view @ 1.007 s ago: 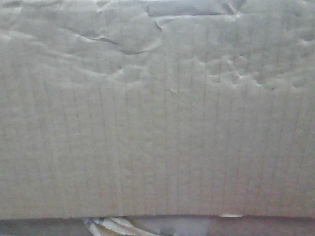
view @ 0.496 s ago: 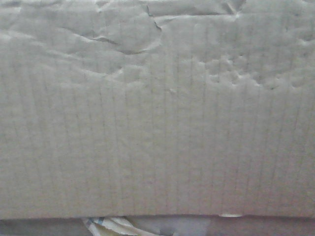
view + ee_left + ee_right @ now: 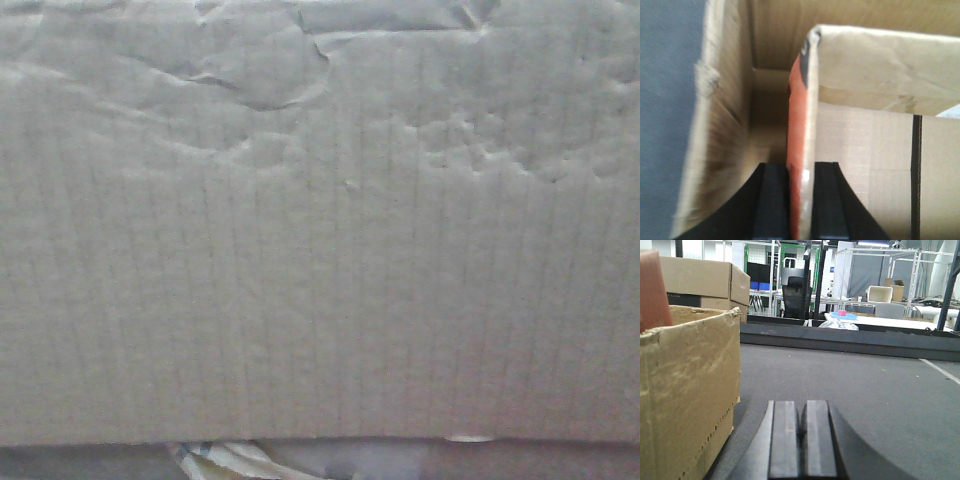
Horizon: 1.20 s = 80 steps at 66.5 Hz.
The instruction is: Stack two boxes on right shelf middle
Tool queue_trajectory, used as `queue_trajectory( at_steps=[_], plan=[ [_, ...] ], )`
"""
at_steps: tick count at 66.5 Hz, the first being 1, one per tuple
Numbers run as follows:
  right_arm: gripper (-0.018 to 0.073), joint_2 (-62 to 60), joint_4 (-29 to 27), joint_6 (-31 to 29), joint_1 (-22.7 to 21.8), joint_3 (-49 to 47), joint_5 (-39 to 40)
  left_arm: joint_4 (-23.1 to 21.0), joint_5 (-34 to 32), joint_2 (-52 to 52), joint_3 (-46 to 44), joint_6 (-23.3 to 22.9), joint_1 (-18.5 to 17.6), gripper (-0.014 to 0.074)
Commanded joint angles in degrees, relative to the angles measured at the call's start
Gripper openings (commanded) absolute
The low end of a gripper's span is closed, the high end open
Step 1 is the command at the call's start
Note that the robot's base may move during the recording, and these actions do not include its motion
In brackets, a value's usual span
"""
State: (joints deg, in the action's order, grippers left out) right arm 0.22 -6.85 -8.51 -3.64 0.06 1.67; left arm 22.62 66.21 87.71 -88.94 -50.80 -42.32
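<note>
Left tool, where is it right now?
Left wrist view, bottom middle: the left tool pinches an orange-faced cardboard panel, right of the box's frayed wall.

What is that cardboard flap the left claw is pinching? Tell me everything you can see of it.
The flap is a thin cardboard panel seen almost edge-on, part of an open tan box. One face is orange-red; the other is plain tan and creased, with a worn, rounded top corner. It stands roughly upright over the box's interior, apart from the frayed side wall beside it. The left claw is closed on it, one black finger pressed against each face.
</note>
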Motion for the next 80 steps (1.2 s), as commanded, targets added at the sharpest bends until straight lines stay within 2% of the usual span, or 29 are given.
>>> queue_trajectory(
  at_steps=[1, 13, 34, 39, 49, 58, 69, 80],
  plan=[
    [-0.0162, -0.2, 0.3, -0.1, -0.2, -0.1, 1.3, -1.5, -4.5, -0.5, 2.0, -0.9, -0.4, -0.0111],
    [-0.0162, -0.2, 0.3, -0.1, -0.2, -0.1, 1.3, -1.5, -6.3, -0.3, 5.6, -0.9, -0.3, -0.0111],
    [-0.0162, -0.2, 0.3, -0.1, -0.2, -0.1, 1.3, -1.5, -6.3, 1.2, 5.8, -0.3, -0.3, -0.0102],
    [-0.0162, -0.2, 0.3, -0.1, -0.2, -0.1, 1.3, -1.5, -6.3, 1.2, 5.8, -0.3, -0.3, -0.0050],
    [-0.0162, -0.2, 0.3, -0.1, -0.2, -0.1, 1.3, -1.5, -6.6, 1.2, 5.8, -0.3, -0.3, 0.0139],
    [-0.0162, -0.2, 0.3, -0.1, -0.2, -0.1, 1.3, -1.5, -7.1, 1.1, 5.7, -0.3, -0.3, 0.0257],
    [-0.0162, -0.2, 0.3, -0.1, -0.2, -0.1, 1.3, -1.6, -5.7, 0.5, 3.9, 1.1, -0.3, 0.0340],
    [-0.0162, -0.2, 0.3, -0.1, -0.2, -0.1, 1.3, -1.0, -1.6, -1.8, -1.0, 3.5, -0.3, 0.0351]
  ],
)
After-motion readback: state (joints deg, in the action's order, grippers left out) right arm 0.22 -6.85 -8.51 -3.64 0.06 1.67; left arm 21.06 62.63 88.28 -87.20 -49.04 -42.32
